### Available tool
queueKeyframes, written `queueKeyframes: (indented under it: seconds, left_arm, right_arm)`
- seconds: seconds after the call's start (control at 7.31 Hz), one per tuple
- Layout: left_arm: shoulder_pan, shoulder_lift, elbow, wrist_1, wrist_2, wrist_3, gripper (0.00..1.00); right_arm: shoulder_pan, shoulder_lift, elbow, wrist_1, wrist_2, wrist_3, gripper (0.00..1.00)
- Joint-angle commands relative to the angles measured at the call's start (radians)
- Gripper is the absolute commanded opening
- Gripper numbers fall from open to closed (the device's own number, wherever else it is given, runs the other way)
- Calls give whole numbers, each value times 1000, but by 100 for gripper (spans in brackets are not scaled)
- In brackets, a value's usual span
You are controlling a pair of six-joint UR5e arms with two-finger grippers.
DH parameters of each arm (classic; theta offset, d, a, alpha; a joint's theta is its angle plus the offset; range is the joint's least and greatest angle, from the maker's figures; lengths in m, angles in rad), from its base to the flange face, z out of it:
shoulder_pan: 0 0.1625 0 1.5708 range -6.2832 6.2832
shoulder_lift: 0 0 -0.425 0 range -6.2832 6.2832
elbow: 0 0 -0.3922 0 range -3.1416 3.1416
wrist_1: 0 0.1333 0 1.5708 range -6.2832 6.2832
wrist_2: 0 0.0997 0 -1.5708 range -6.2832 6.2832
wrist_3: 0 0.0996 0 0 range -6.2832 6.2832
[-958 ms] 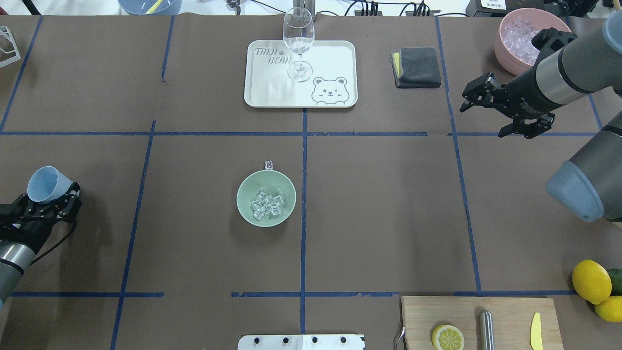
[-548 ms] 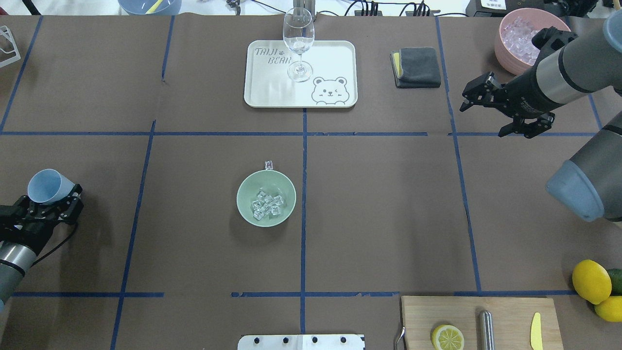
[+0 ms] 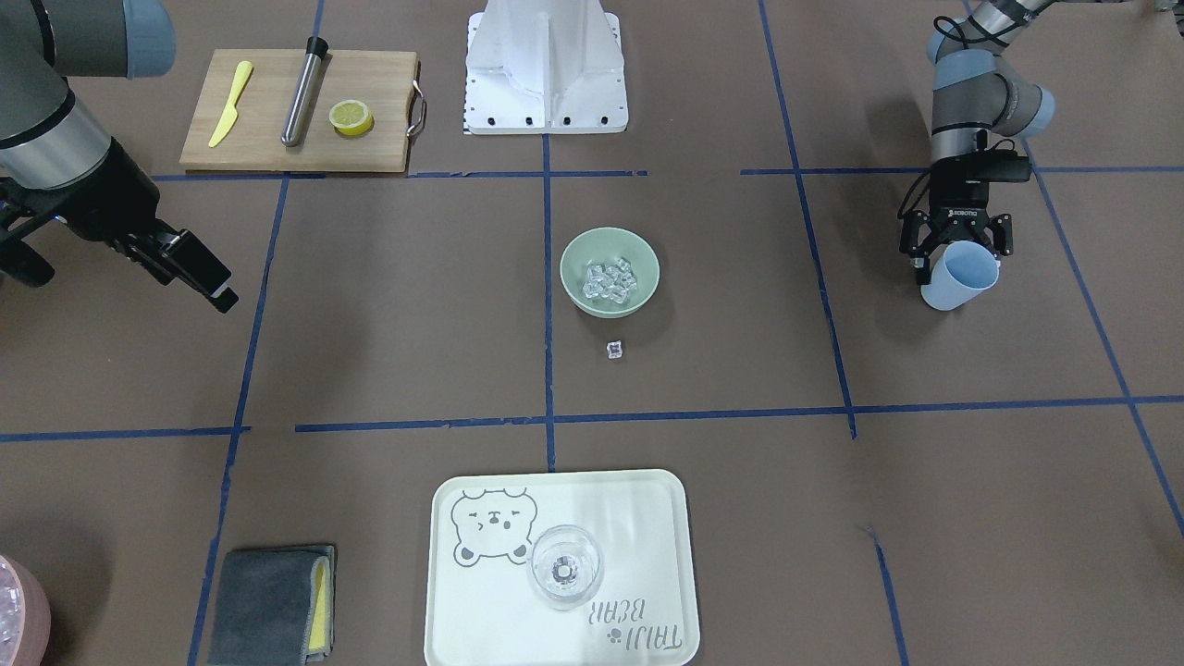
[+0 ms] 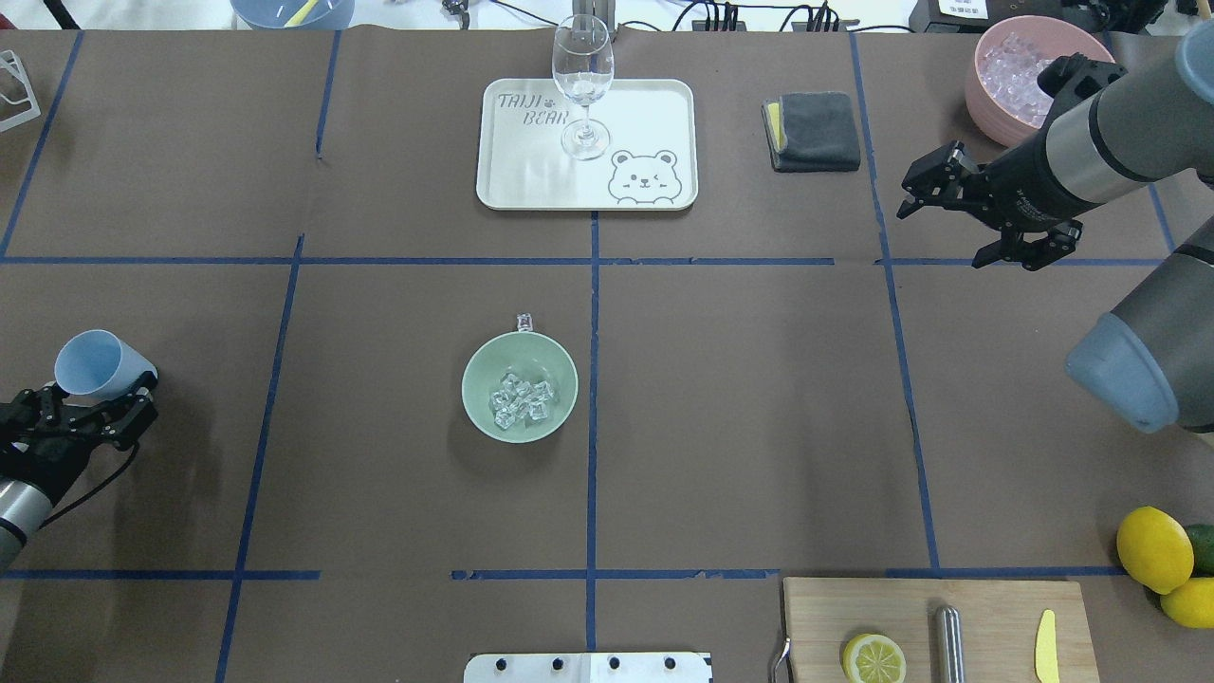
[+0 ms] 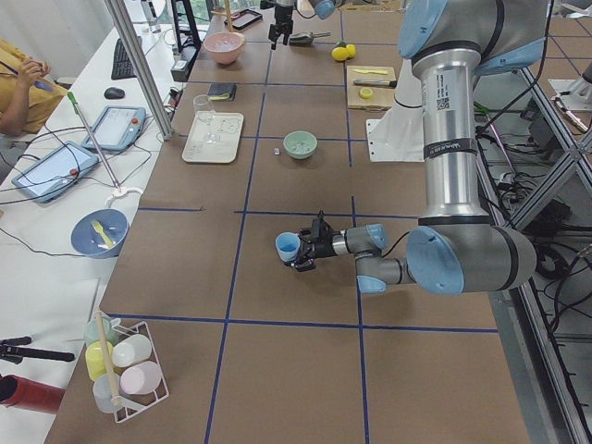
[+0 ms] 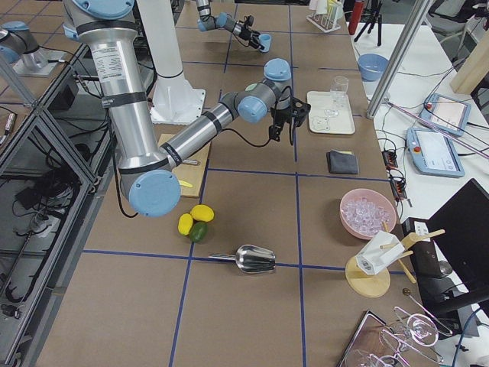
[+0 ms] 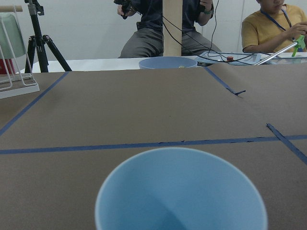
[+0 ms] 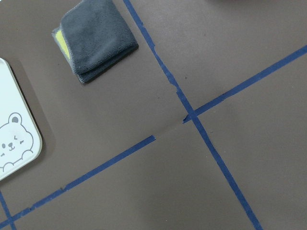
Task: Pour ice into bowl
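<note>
The pale sage-green bowl [image 4: 545, 365] stands near the table's middle and also shows in the front-facing view [image 3: 643, 262]. A handful of clear ice cubes [image 4: 520, 401] lies in it. One stray ice cube [image 4: 524, 323] lies on the table just beyond the bowl's far rim. My left gripper [image 4: 102, 396] is far to the left, open around a light blue cup [image 4: 92, 363], which looks empty in the left wrist view [image 7: 180, 191]. My right gripper [image 4: 941, 232] hangs open and empty at the far right, above the table.
A white bear tray [image 4: 645, 114] with a wine glass [image 4: 582, 85] is at the back middle. A grey cloth [image 4: 814, 131] and a pink container of ice [image 4: 1010, 71] are at the back right. A cutting board [image 4: 996, 607] with half a lemon, and whole lemons [image 4: 1153, 548], are at the front right.
My left gripper has opened wider with the blue cup still in it. The bowl, the ice and the right arm have not moved.
</note>
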Motion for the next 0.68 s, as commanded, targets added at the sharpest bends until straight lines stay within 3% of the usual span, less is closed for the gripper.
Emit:
queueKeyframes:
  seconds: [0.0, 0.55]
  left_arm:
    - [1, 106, -91, -1, -116, 3, 100]
    - [-2, 204, -184, -11, -372, 147, 100]
  right_arm:
    - [0, 0, -2, 0, 0, 1, 100]
    - [0, 0, 2, 0, 0, 1, 100]
